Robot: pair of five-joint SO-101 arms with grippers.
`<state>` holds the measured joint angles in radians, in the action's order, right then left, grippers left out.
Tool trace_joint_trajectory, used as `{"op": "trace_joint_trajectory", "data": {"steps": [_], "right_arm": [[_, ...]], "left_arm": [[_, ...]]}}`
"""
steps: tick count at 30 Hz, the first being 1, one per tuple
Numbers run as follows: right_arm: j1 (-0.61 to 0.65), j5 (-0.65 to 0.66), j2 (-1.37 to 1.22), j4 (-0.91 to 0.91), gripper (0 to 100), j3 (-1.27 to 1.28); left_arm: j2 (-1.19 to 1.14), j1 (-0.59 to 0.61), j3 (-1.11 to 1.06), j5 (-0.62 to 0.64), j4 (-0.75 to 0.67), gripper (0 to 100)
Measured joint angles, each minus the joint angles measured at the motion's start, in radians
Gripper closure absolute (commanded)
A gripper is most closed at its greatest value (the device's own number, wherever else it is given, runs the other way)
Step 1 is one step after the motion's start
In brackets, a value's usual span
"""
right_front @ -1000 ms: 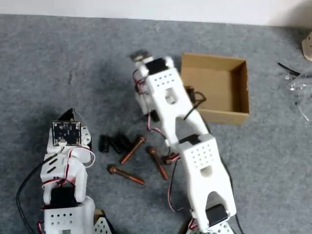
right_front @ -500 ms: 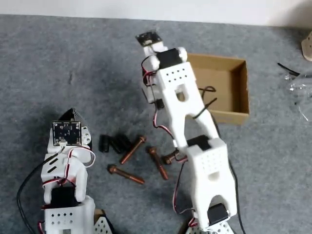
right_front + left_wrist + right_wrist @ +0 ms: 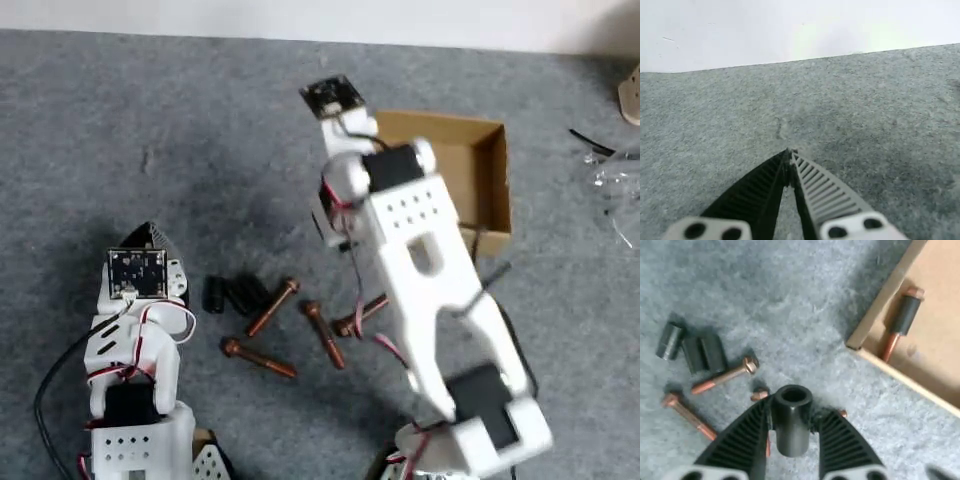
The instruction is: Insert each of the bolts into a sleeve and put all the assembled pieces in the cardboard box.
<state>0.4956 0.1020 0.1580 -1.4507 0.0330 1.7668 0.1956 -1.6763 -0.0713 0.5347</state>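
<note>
The right gripper (image 3: 792, 412) is clenched on a black sleeve (image 3: 791, 427), held upright with its open bore facing up. It hangs over the carpet (image 3: 120, 110) just off a corner of the box (image 3: 496, 180).

Over the last second the right arm (image 3: 420, 240) has lifted and swung. Its wrist, which sat low beside the box wall that faces the loose parts, now stands higher and closer to the box's far corner. That lift has uncovered the bolt nearest the box, which the arm half hid before. My reading is that the sleeve is now picked up and clear of the carpet, so the next step is getting a bolt into it. None is in it yet.

The left gripper (image 3: 790, 156) is pressed shut on nothing and has not moved, well apart from the box, beyond the loose parts.

Counting outward from the box:
- One assembled piece (image 3: 902, 315) lies inside, a bolt through a sleeve.
- Four loose bolts lie on the carpet near the box: one (image 3: 360, 315), a second (image 3: 325, 335), a third (image 3: 272, 307) and a fourth (image 3: 258, 357).
- Three loose sleeves lie just past them, farther from the box: one (image 3: 714, 352), another (image 3: 692, 354) and a last (image 3: 670, 340).

With the held sleeve that makes four empty sleeves for four bolts, so four assemblies remain.
</note>
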Motion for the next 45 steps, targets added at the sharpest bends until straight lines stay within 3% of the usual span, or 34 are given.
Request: {"op": "trace_joint_trajectory", "data": {"steps": [6, 14, 18, 27, 34, 41, 45], "right_arm": [[-0.091, 0.008, 0.295, 0.198, 99.5, 0.462], [-0.226, 0.046, 0.606, 0.37, 99.5, 0.893], [-0.23, 0.046, 0.753, 0.448, 99.5, 1.063], [-0.232, 0.048, 0.971, 0.589, 99.5, 1.272], [-0.233, 0.048, 0.999, 0.764, 99.5, 1.433], [-0.233, 0.048, 1.0, 0.812, 99.5, 1.455], [-0.233, 0.048, 1.002, 0.824, 99.5, 1.455]], "left_arm": [[0.0, -0.005, 0.0, 0.0, 0.0, 99], [0.0, -0.003, 0.0, 0.0, 0.0, 99], [0.0, -0.003, 0.0, 0.0, 0.0, 99], [0.0, -0.063, 0.0, 0.0, 0.0, 99], [0.0, -0.106, 0.0, 0.0, 0.0, 93], [0.0, -0.106, 0.0, 0.0, 0.003, 92], [0.0, -0.106, 0.0, 0.0, 0.097, 97]]}}
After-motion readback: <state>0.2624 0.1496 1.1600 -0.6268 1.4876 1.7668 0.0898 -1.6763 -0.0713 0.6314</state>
